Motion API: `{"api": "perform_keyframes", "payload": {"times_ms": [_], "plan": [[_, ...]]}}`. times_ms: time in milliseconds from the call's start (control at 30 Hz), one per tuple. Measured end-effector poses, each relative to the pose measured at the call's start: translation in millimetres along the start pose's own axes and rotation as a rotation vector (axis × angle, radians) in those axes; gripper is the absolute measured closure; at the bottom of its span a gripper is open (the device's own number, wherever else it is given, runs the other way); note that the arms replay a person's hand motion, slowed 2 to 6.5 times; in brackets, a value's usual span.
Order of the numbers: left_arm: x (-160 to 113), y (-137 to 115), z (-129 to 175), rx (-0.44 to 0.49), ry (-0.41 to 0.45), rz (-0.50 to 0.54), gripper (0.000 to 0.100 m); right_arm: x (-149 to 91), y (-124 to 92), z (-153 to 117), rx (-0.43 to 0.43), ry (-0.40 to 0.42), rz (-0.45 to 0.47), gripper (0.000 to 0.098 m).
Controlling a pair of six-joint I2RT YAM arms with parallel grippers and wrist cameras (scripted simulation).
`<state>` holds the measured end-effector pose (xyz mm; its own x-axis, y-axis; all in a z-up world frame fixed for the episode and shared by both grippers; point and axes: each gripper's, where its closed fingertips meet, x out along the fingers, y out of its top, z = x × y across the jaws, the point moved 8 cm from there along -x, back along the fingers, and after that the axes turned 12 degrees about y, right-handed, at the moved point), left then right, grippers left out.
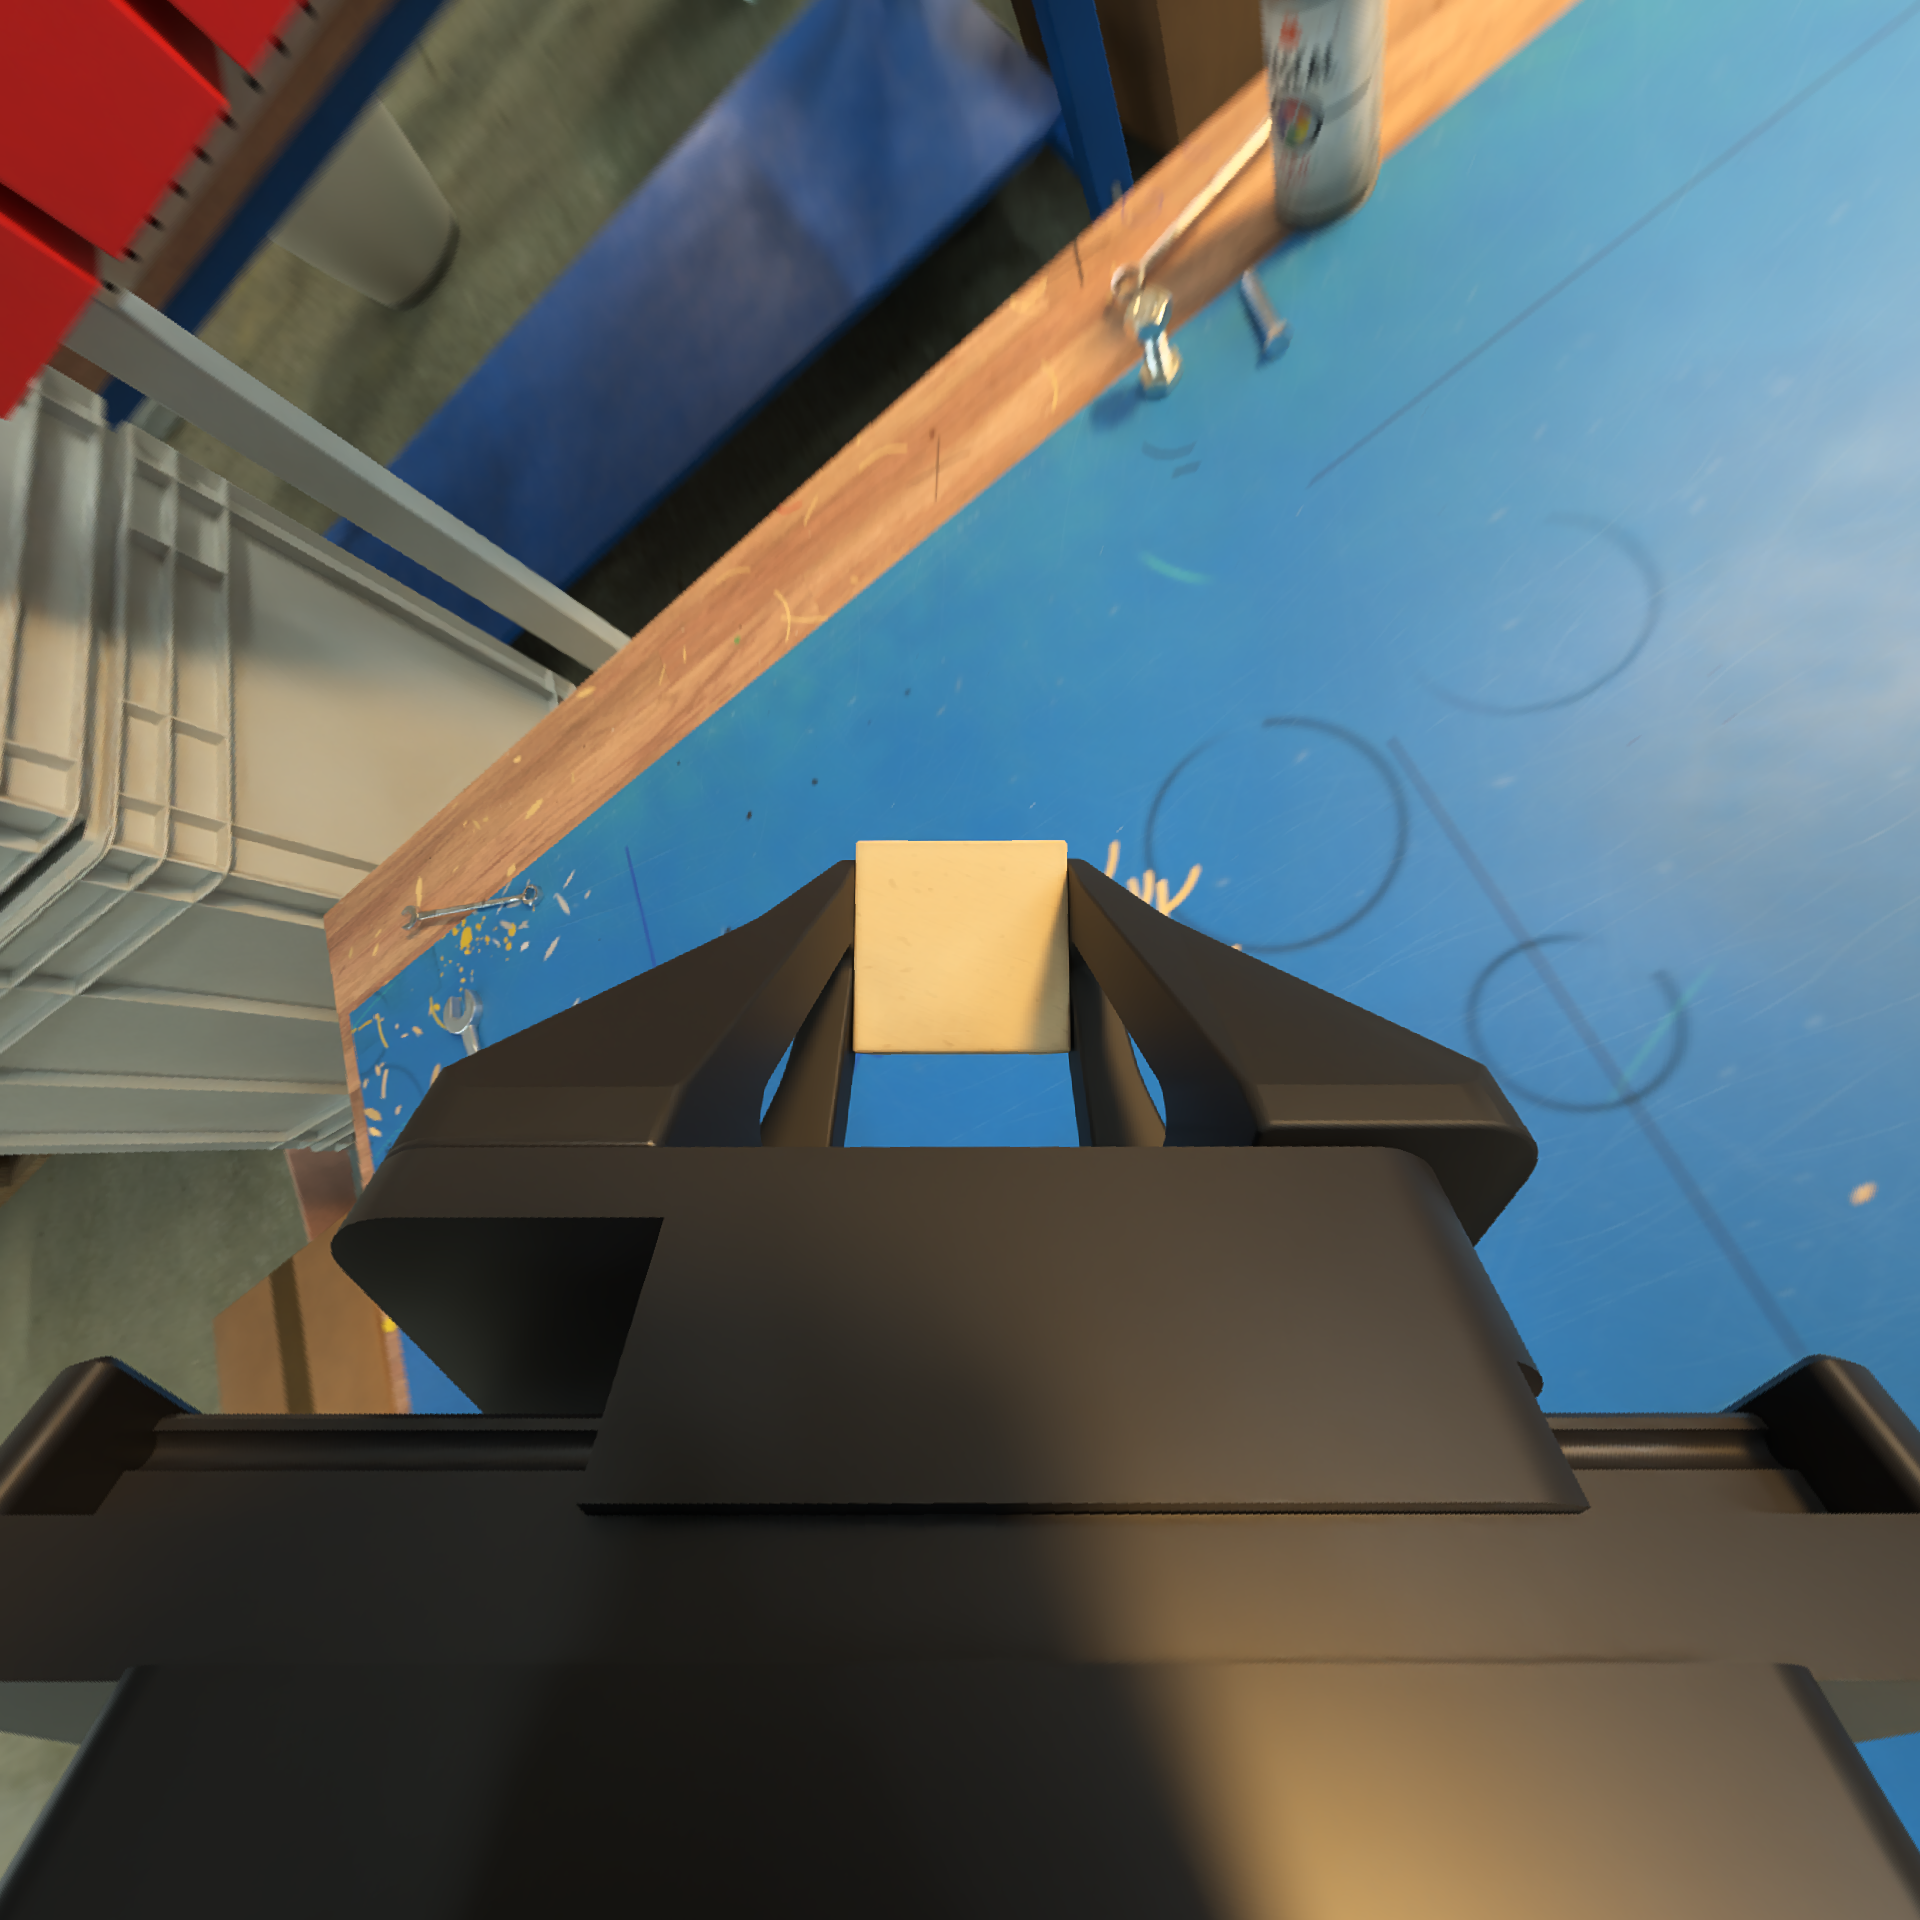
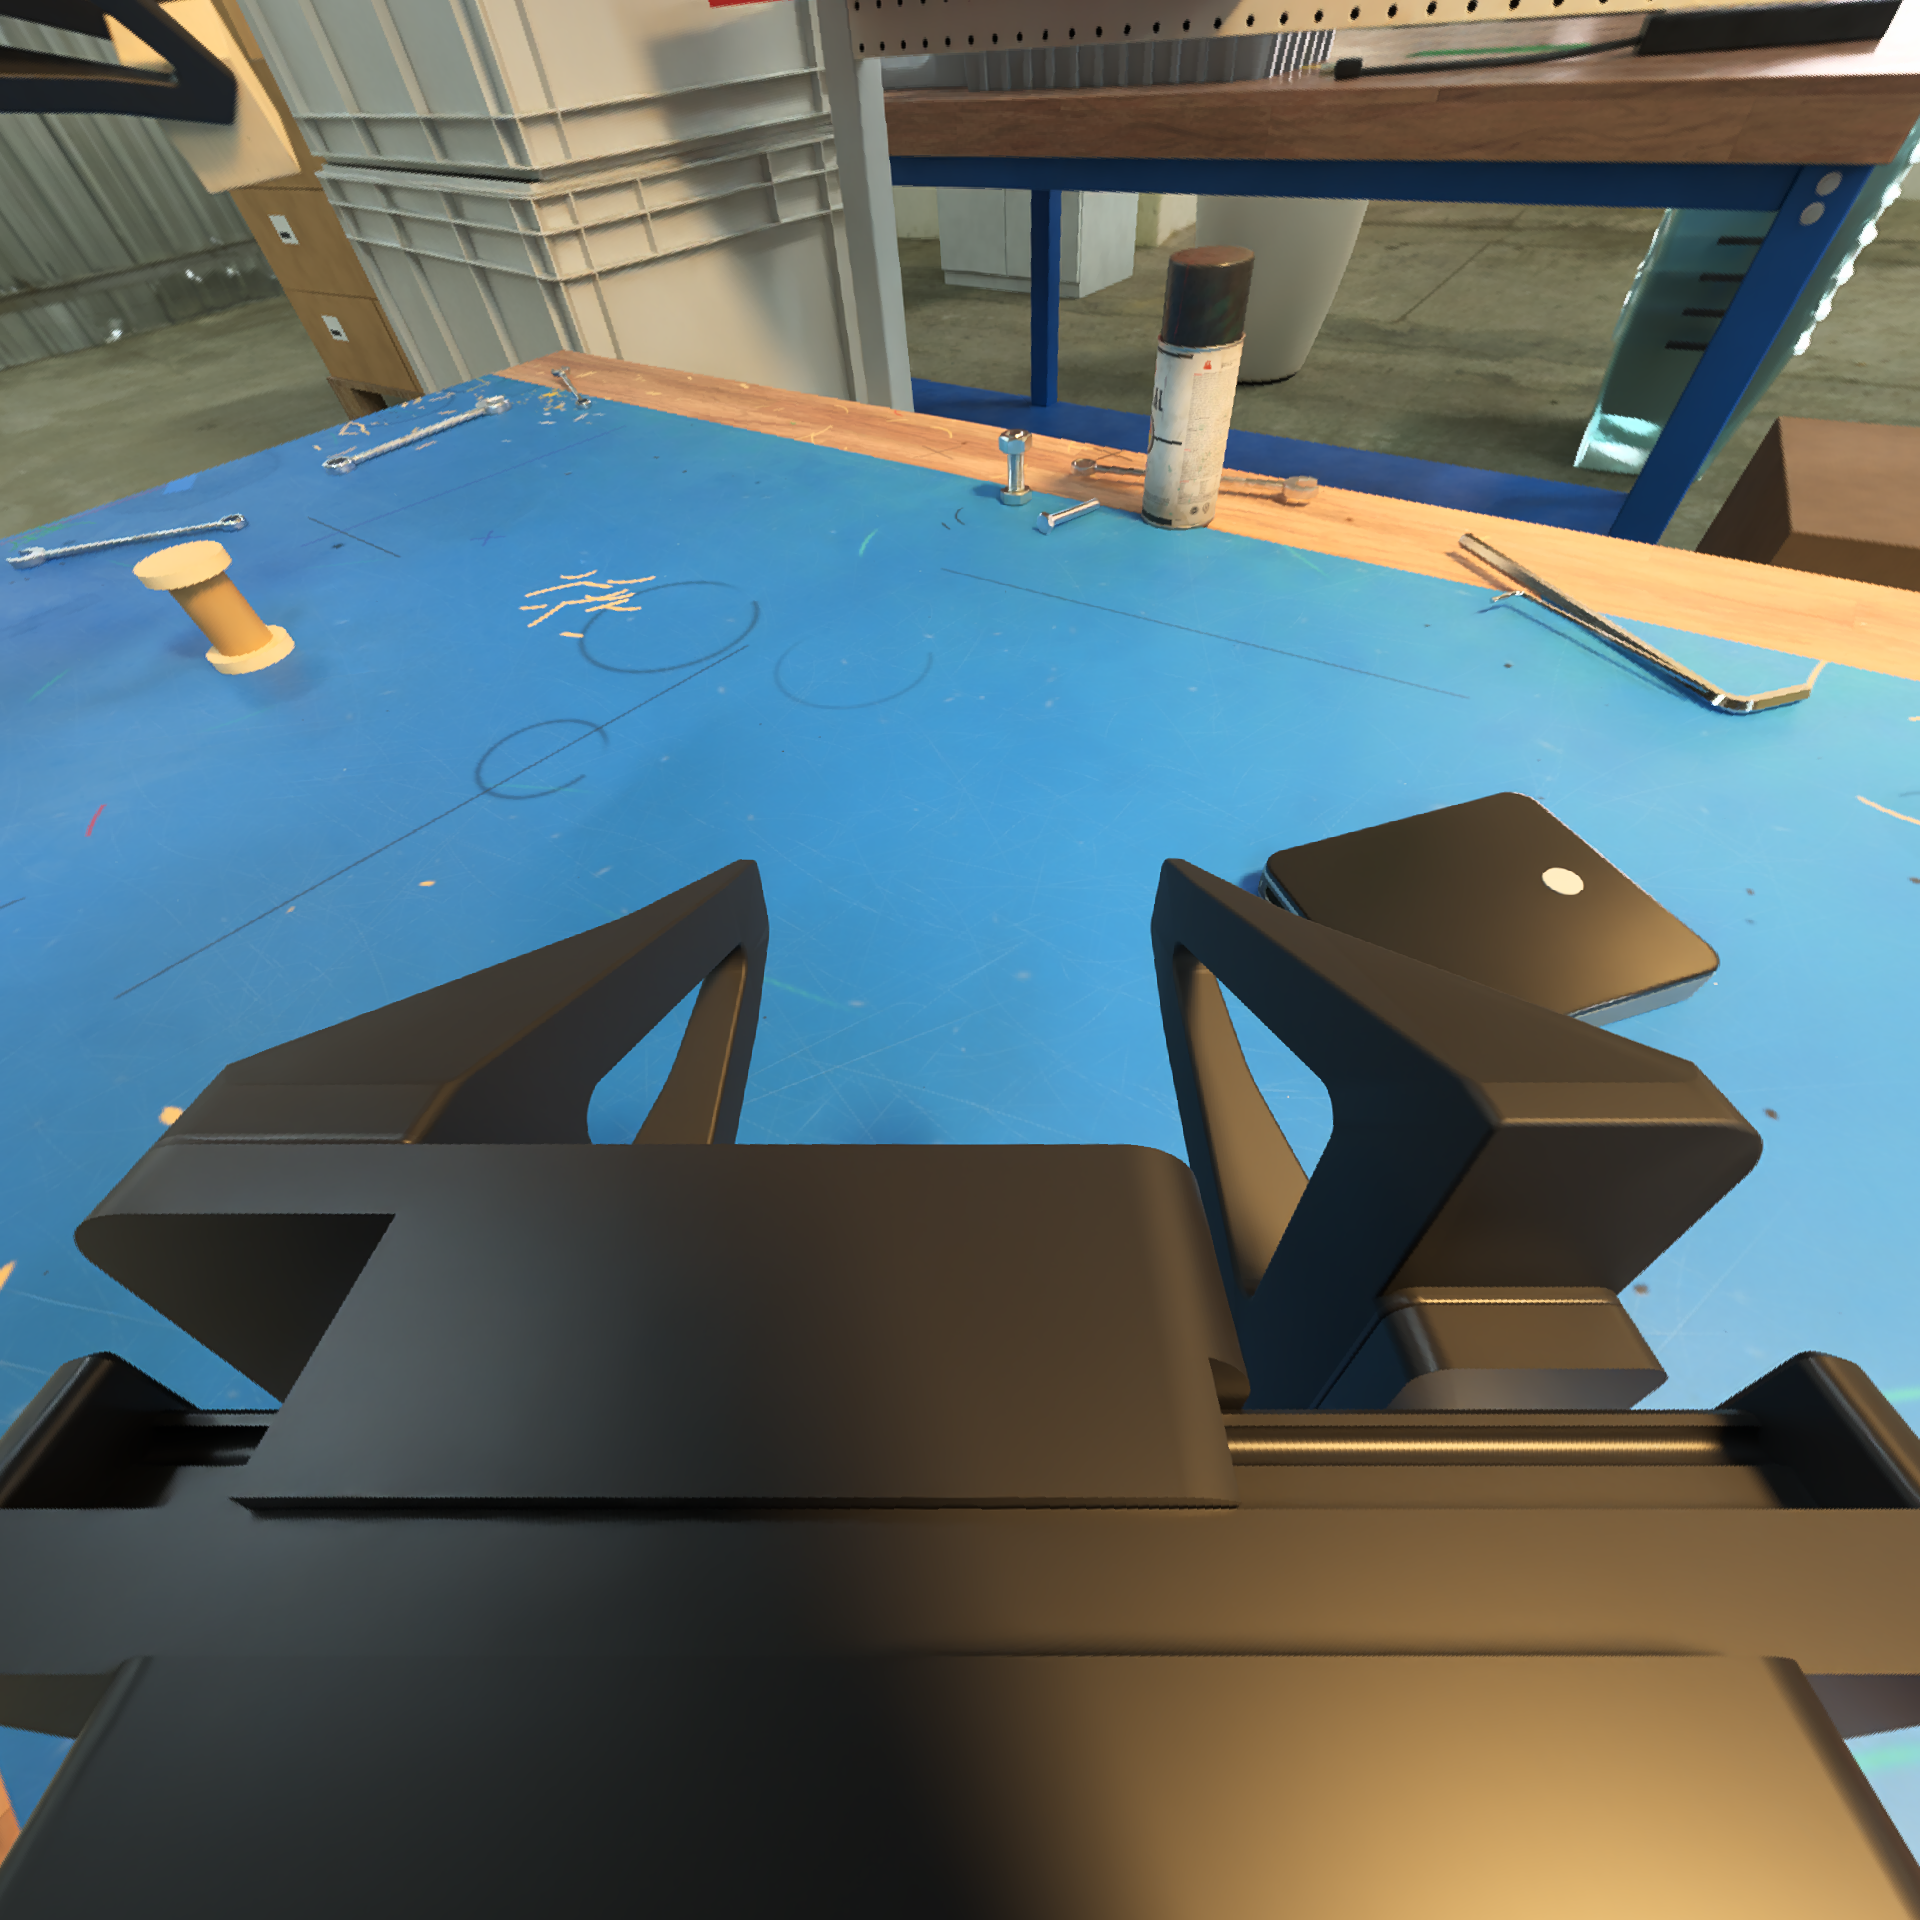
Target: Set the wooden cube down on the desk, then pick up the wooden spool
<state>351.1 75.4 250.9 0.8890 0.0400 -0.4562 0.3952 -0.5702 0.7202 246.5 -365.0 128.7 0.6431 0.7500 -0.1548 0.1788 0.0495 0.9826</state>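
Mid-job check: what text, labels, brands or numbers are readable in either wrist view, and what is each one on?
Spray can: it carries a printed label, which I won't transcribe; it is blurred in the left wrist view.
Brown cabinet: two small white tags, too small to read.
Blue mat: yellow scribbles, no legible word.
The wooden cube and wooden spool: no markings visible.

Beyond the desk's far edge stand stacked grey plastic crates (image 2: 582,156) — pale, ribbed, tall. A second workbench (image 2: 1351,125) with a wooden top and blue steel legs sits behind, over a dull concrete floor (image 2: 1455,343). Red bins (image 1: 94,135) hang at one side. Warm light falls from the right — long shadows.
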Motion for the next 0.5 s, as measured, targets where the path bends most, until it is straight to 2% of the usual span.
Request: {"api": "perform_keyframes", "payload": {"times_ms": [233,500], "plan": [[-53.8,-5.4,67.6,-0.167,0.117,0.143,0.068,-2.5,4.1,-4.2,-0.027,-0.007,0.007,0.0347],[-82.0,-26.0,152.9,-0.368,0.106,0.169,0.068,-2.4,5.6,-8.4,-0.054,-0.012,0.004,0.0340]]}}
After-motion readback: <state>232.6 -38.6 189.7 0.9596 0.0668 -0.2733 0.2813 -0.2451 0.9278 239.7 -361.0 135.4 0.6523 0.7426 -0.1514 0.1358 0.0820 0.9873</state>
